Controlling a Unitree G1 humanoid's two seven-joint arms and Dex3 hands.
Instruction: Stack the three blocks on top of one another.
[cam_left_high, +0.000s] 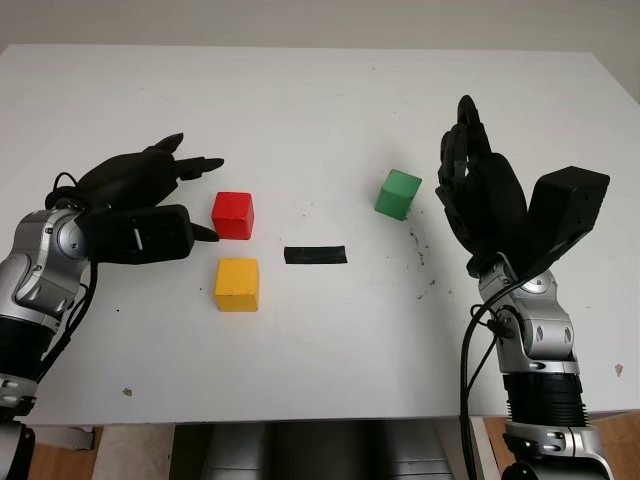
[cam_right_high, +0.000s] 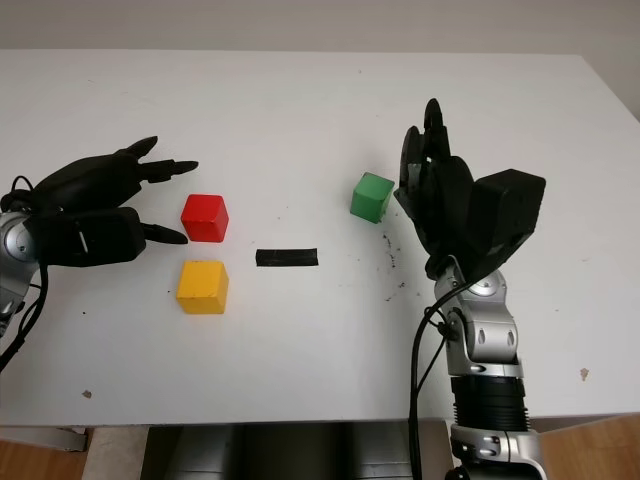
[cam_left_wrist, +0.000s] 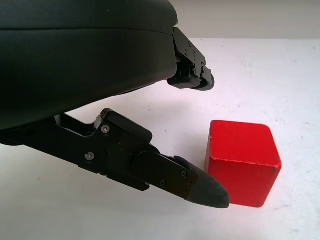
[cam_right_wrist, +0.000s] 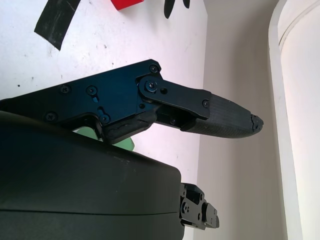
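Left hand (cam_left_high: 150, 205) open, holding nothing, at red block's (cam_left_high: 232, 214) 9 o'clock; right hand (cam_left_high: 480, 190) open at green block's (cam_left_high: 397, 193) 3 o'clock.

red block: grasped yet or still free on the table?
Free. The red block sits on the table; the open left robot hand is beside it, fingers not closed on it.

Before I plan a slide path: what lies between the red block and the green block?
In the left eye view, bare table lies between the red block and green block; the black tape strip sits just nearer the robot.
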